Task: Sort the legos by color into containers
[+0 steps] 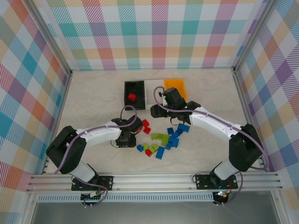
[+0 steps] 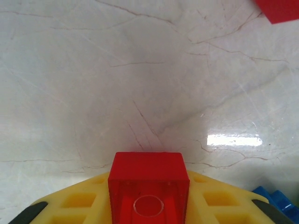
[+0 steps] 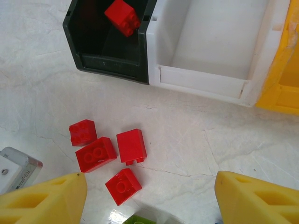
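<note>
Red plastic sits dead centre in my left wrist view: the left gripper [image 2: 148,198] has its yellow fingers [image 2: 79,203] pressed against both sides of one red brick [image 2: 148,175], which hangs hollow side toward the camera over the pale marbled table [image 2: 93,84]. My right gripper [image 3: 149,200] stands wide apart with nothing between its fingers, above four loose red bricks [image 3: 96,154] on the table just in front of the bins.

The black bin [image 1: 127,93] has one red piece [image 1: 132,97] in it. The white bin [image 3: 201,79] touches it on one side and the orange bin [image 3: 280,93] follows. From the top camera, the green and blue bricks [image 1: 163,140] lie scattered mid-table between the two arms.

My left arm has its elbow out to the left and its forearm reaching right toward the pile. The right arm mirrors it, with its elbow out right and its forearm angled up-left toward the bins.
</note>
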Controlling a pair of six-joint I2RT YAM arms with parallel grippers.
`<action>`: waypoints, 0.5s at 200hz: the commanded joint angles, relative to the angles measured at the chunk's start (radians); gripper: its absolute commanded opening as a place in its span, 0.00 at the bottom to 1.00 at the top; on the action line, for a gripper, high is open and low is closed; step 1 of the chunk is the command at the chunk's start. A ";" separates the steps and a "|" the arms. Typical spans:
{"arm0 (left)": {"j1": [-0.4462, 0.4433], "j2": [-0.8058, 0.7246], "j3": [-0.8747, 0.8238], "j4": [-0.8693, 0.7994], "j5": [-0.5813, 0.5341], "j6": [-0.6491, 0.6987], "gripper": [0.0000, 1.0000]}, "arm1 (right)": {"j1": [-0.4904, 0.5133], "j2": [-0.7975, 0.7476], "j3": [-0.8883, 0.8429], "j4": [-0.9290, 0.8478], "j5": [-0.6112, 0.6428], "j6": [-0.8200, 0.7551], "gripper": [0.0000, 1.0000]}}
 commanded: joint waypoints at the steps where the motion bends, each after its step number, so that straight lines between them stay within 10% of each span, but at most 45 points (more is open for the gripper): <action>1: -0.007 -0.043 0.049 -0.060 -0.042 0.012 0.33 | -0.007 -0.058 -0.015 0.014 0.012 0.022 0.73; 100: 0.215 0.191 0.516 0.067 -0.258 0.079 0.32 | -0.039 -0.169 -0.115 0.008 0.064 0.085 0.73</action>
